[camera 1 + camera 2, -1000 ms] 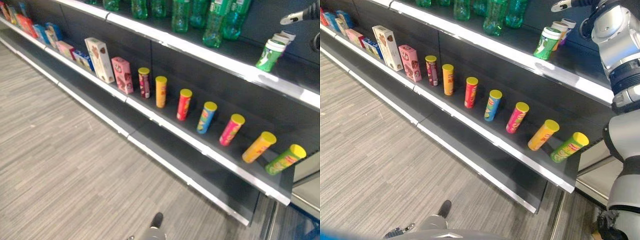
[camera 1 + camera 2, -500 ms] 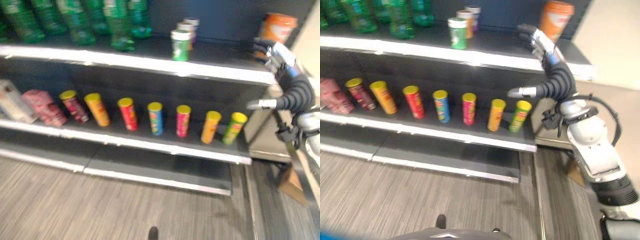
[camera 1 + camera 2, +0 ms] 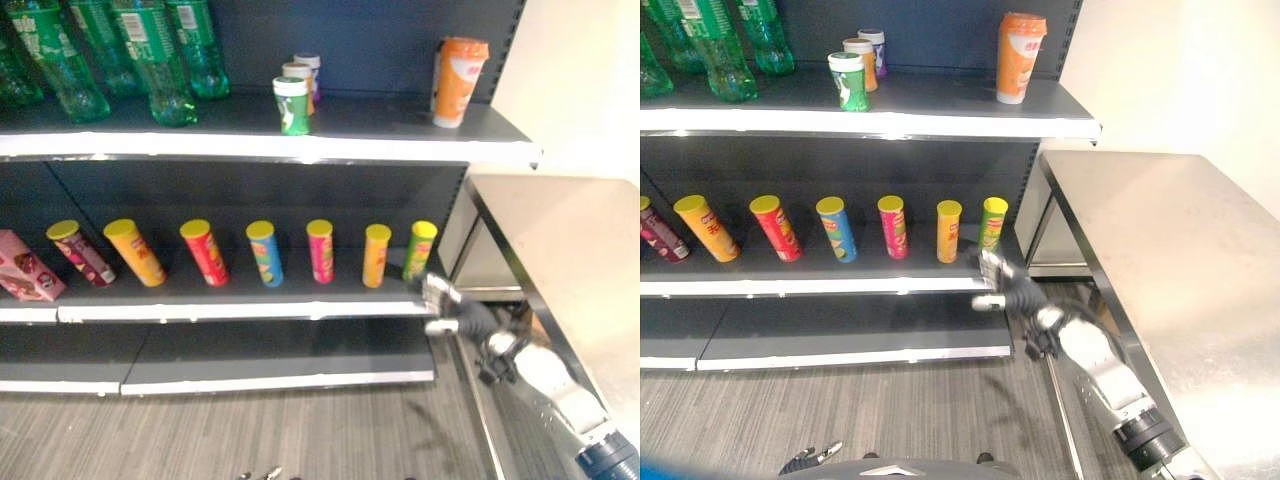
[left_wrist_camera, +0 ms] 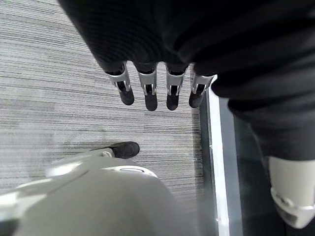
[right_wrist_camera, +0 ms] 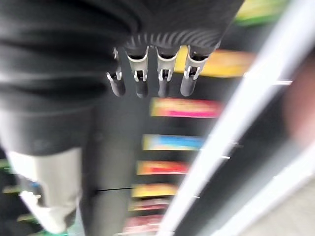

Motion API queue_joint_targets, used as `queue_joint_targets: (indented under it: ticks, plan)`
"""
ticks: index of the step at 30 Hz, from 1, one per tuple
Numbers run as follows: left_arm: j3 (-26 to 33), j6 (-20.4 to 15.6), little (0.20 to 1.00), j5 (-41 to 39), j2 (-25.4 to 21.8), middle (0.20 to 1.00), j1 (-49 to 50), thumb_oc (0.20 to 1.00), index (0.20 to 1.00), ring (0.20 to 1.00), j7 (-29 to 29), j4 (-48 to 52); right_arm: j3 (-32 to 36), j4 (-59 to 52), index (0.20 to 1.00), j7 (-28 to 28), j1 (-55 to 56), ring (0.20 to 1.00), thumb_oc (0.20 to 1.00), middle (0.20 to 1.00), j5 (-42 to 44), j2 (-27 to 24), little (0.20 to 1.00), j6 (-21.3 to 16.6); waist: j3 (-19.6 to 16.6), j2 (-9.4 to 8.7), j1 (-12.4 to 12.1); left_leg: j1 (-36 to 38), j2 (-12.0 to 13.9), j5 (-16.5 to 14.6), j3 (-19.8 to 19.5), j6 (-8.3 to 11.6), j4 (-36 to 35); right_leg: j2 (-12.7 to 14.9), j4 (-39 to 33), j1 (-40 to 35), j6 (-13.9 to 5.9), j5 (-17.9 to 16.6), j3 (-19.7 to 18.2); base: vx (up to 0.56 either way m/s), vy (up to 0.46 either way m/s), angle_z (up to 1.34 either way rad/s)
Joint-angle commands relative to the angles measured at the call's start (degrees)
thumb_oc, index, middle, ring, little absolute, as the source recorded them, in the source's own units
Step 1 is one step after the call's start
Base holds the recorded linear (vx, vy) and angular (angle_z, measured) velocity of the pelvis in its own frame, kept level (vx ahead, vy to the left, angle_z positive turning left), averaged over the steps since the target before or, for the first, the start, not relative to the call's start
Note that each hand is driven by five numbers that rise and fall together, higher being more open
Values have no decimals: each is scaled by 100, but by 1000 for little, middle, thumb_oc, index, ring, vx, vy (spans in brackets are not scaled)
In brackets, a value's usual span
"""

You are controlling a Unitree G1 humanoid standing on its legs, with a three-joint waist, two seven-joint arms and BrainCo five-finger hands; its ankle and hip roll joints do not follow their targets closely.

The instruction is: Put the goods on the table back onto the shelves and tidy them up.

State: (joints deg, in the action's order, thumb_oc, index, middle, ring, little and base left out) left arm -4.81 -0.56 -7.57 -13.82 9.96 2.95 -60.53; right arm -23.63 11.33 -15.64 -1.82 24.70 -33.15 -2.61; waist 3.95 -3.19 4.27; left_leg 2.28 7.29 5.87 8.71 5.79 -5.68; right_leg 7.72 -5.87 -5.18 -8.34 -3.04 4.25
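Left eye view: reading from the far left toward the right hand (image 3: pixel 440 296), the upper shelf (image 3: pixel 250 145) carries green bottles (image 3: pixel 150 60), then a short file of small cups led by a green cup (image 3: pixel 292 105), then an orange cup (image 3: pixel 456 80) standing alone near the shelf's right end, above the hand. On the middle shelf (image 3: pixel 230 310), a pink box (image 3: pixel 25 272) sits at the far left, followed by an evenly spaced row of upright tubes ending in the green tube (image 3: pixel 420 250), which stands just beside and above the hand. The hand hangs low at the shelf's right end, empty, its fingers (image 5: pixel 147 78) extended and relaxed in the right wrist view, holding nothing. To its right, the steel table (image 3: pixel 1160 240) shows a bare top in the right eye view; no goods are visible on the portion in view. The left hand (image 4: pixel 157 91) hangs over the grey floor (image 4: pixel 59 73) with fingers straight and empty. Judgement: stocking appears largely complete, since the visible table surface holds nothing and the shelf rows look orderly. Remaining work is probably confined to final tidying, such as aligning the orange cup with the other cups, and to checking the table areas outside the views.
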Motion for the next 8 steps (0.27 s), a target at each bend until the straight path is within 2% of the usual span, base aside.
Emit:
queue_joint_targets:
  ticks: [1, 2, 3, 4, 5, 6, 8]
  plan:
    - [-193, -119, 1000, 279, -296, 1000, -526, 1000, 1000, 1000, -82, -113, -107, 872, 1000, 415, -558, 1000, 1000, 1000, -1686, 162, 1000, -32, 321, -152, -163, 463, -244, -1112, 40, -180, 192, 258, 407, 194, -219, 530, 224, -13, 25, 7]
    - [-293, -105, 1000, 346, -312, 1000, -594, 1000, 1000, 1000, -57, -195, -21, 2044, 1000, 725, -549, 1000, 1000, 1000, -2136, 590, 1000, 70, 326, -152, -210, 451, -283, -1127, 5, -205, 211, 293, 405, 166, -237, 523, 266, -3, 24, 5]
    - [-325, -100, 1000, 385, -345, 1000, -613, 1000, 1000, 1000, -40, -219, 21, 2396, 1000, 858, -531, 1000, 1000, 1000, -2377, 708, 1000, 113, 317, -151, -239, 451, -301, -1139, -17, -215, 214, 308, 406, 144, -239, 529, 292, 12, 15, 6]
    - [-340, -75, 1000, 404, -368, 1000, -673, 1000, 1000, 1000, 0, -290, 231, 3121, 1000, 962, -414, 1000, 1000, 1000, -2356, 1033, 1000, 270, 315, -167, -256, 436, -330, -1147, -57, -228, 232, 327, 426, 129, -248, 532, 328, 17, -1, 3]
    - [-340, -76, 1000, 403, -371, 1000, -674, 1000, 1000, 1000, 0, -291, 231, 3128, 1000, 964, -418, 1000, 1000, 1000, -2356, 1038, 1000, 265, 318, -170, -255, 436, -331, -1148, -59, -229, 234, 329, 426, 126, -249, 533, 330, 30, -5, 10]
    - [-344, -67, 1000, 485, -403, 1000, -658, 1000, 1000, 1000, 8, -346, 366, 3698, 1000, 1172, -324, 1000, 1000, 1000, -2590, 1201, 1000, 280, 317, -176, -284, 439, -347, -1159, -92, -239, 238, 345, 431, 82, -254, 549, 387, 19, -4, 14]
    - [-331, -49, 1000, 494, -410, 1000, -670, 1000, 1000, 1000, 28, -377, 490, 4039, 1000, 1235, -278, 1000, 1000, 1000, -2572, 1315, 1000, 355, 321, -179, -289, 437, -353, -1169, -113, -245, 246, 349, 435, 69, -252, 560, 395, 21, -6, 18]
